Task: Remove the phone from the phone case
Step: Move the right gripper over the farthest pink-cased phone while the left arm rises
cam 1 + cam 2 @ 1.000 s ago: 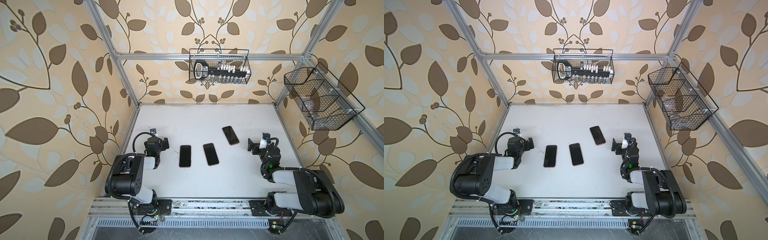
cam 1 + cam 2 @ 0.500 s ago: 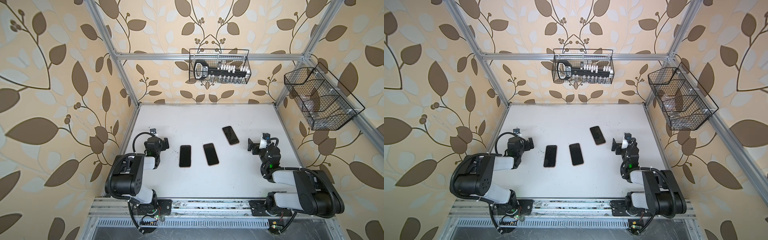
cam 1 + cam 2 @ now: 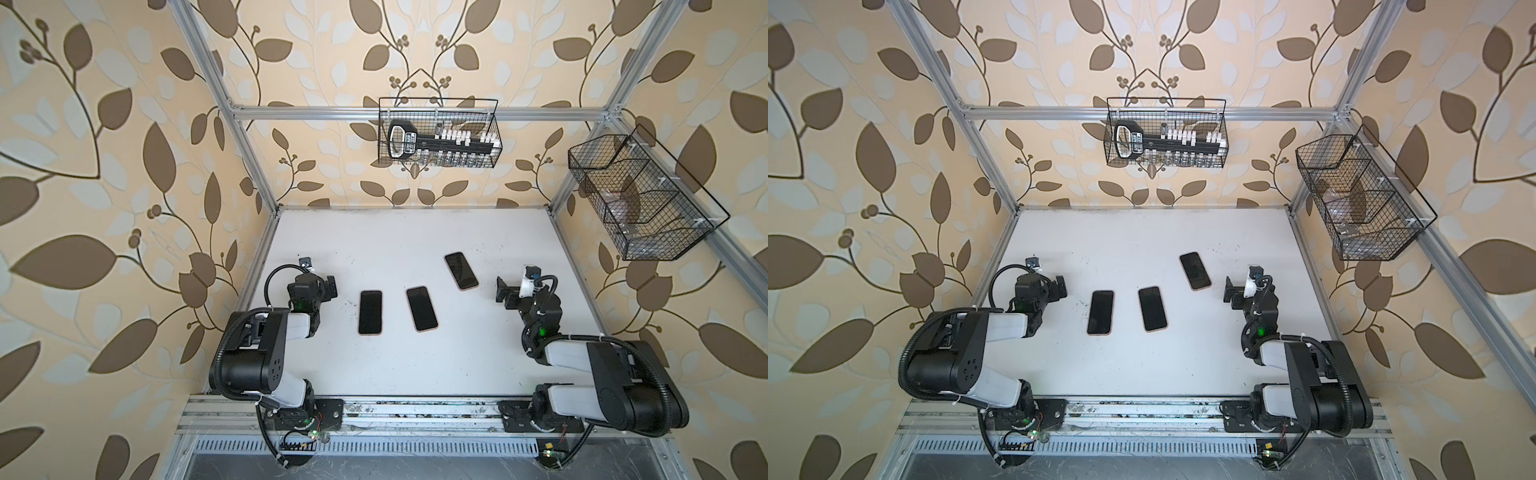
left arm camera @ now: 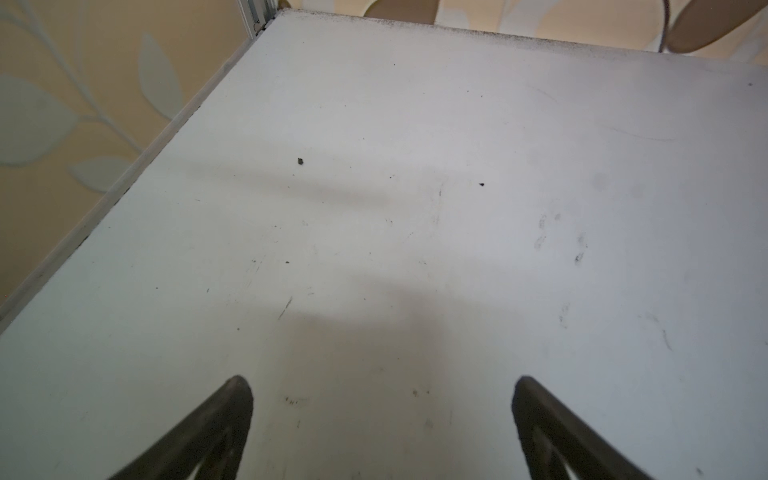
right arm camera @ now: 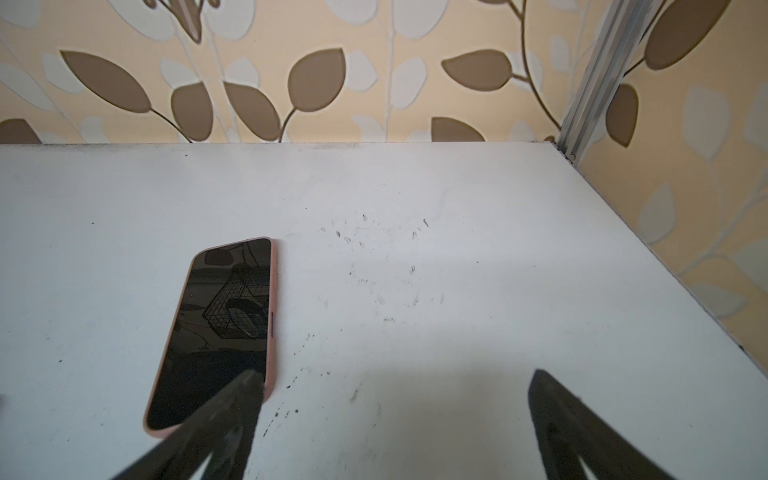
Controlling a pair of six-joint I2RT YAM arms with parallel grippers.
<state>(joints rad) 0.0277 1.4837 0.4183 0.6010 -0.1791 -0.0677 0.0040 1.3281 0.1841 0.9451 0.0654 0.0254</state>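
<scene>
**No change over the last second: both arms parked, task not started**

You've got the white table [image 3: 395,232] with both arms folded low at its near corners, in the same pose as a second ago. Nothing on it has shifted either. I read that as zero progress: no phone has been touched yet.

Three phones lie flat, screen up, in a loose row between the arms: left phone [image 3: 370,312], middle phone [image 3: 422,308] and far phone [image 3: 461,271]. The far phone is the one nearest the right claw [image 3: 503,293], near but apart in both top views. The right wrist view shows its pink case [image 5: 272,332] rimming dark glass. One finger [image 5: 224,415] crosses its near corner there. I judge that to be overlap in the picture, not contact.

The left claw [image 4: 380,382] is spread wide with nothing between the fingers, and only bare table lies ahead of it. The right claw is also spread wide and empty.

Next call is yours: pick a phone. The far phone looks easiest for the right arm, the left phone for the left arm. A flat phone on a smooth top gives little edge to grab, so expect sliding. You'll likely need one claw pinning the case while the other peels a corner.
</scene>
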